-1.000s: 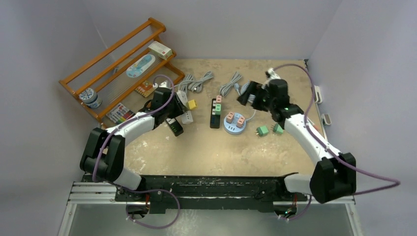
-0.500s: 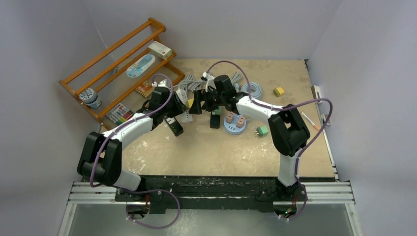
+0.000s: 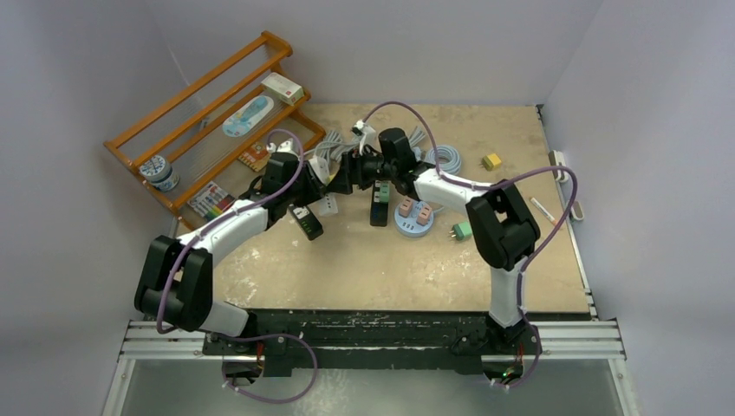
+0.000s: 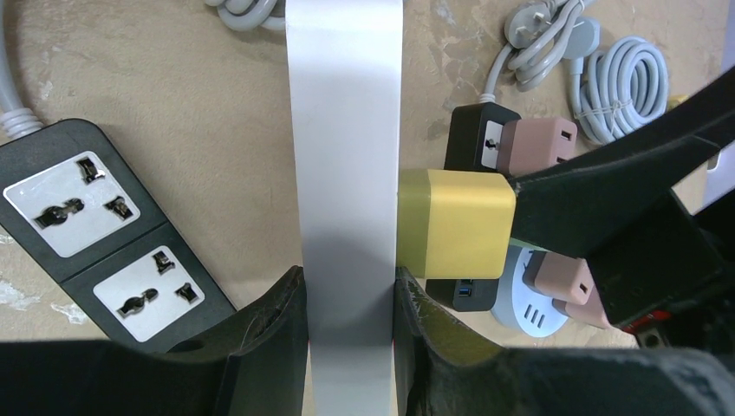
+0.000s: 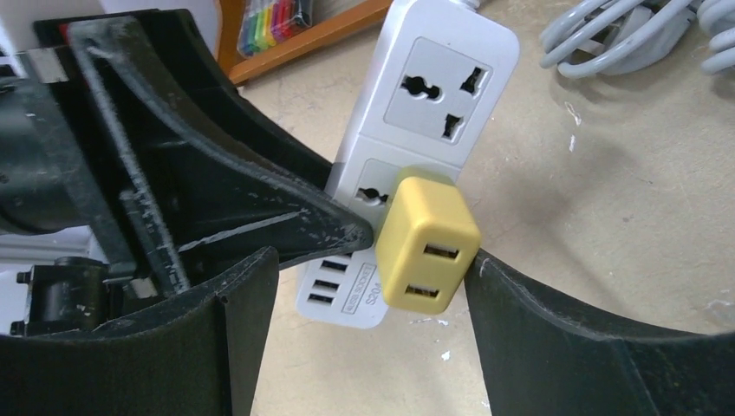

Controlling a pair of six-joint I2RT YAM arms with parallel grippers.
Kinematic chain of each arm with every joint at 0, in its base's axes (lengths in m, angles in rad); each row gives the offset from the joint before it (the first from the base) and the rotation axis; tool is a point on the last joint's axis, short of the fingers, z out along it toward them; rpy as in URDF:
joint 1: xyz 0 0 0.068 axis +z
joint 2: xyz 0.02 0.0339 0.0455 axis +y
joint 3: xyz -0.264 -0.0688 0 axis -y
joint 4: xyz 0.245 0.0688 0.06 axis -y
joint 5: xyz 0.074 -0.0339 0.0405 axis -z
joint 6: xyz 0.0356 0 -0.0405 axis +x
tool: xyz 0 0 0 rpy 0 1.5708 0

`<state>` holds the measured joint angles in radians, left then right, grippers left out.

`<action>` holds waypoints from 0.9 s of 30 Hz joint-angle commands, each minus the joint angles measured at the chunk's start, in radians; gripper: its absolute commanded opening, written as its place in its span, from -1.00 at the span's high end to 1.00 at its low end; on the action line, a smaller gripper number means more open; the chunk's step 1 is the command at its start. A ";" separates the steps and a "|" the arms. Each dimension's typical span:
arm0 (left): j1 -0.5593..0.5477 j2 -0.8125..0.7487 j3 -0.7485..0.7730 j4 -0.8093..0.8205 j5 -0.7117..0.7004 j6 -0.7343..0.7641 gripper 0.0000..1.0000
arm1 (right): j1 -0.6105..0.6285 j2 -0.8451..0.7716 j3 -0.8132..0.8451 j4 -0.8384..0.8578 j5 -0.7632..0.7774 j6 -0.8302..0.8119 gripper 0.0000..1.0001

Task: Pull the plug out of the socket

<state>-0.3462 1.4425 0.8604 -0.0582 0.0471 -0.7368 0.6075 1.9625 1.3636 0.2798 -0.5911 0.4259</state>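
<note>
The white plastic power strip [image 5: 407, 147] bears small print, unreadable apart from "S20". The left gripper [image 4: 347, 299] clamps its edges. The right gripper [image 5: 364, 260] brackets the plugged-in yellow square plug [image 5: 427, 244], fingers still closing.

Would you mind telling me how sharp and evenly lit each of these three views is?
Top external: even, soft light, sharp throughout, only faint shadows on the table. Left wrist: the white power strip runs up the frame as a pale, featureless band, and the left claw fingers are soft. Right wrist: the yellow plug is crisp, while the right claw fingers are dark and slightly blurred.
</note>
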 commanded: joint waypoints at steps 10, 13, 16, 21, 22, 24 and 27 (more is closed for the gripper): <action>0.008 -0.070 0.049 0.046 0.005 0.031 1.00 | 0.001 0.066 0.079 0.094 -0.022 0.027 1.00; 0.008 -0.069 0.053 0.022 -0.022 0.047 1.00 | 0.001 0.038 0.071 0.049 0.016 -0.006 1.00; 0.017 -0.049 0.094 -0.089 -0.144 0.060 1.00 | 0.053 -0.054 0.077 -0.081 0.412 -0.159 1.00; 0.076 -0.001 0.102 -0.158 -0.169 0.029 1.00 | -0.010 -0.227 -0.029 -0.034 0.357 -0.180 1.00; 0.085 0.005 0.098 -0.155 -0.167 0.022 1.00 | -0.103 -0.233 -0.064 0.039 0.052 -0.096 1.00; 0.100 0.020 0.103 -0.163 -0.163 0.014 1.00 | -0.219 -0.223 -0.168 0.320 -0.311 0.156 1.00; 0.126 0.038 0.110 -0.186 -0.169 0.008 1.00 | -0.221 -0.298 -0.120 -0.027 -0.037 -0.091 1.00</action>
<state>-0.2947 1.4425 0.9577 -0.1787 0.0296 -0.7185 0.4515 1.7844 1.2102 0.3489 -0.5732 0.4294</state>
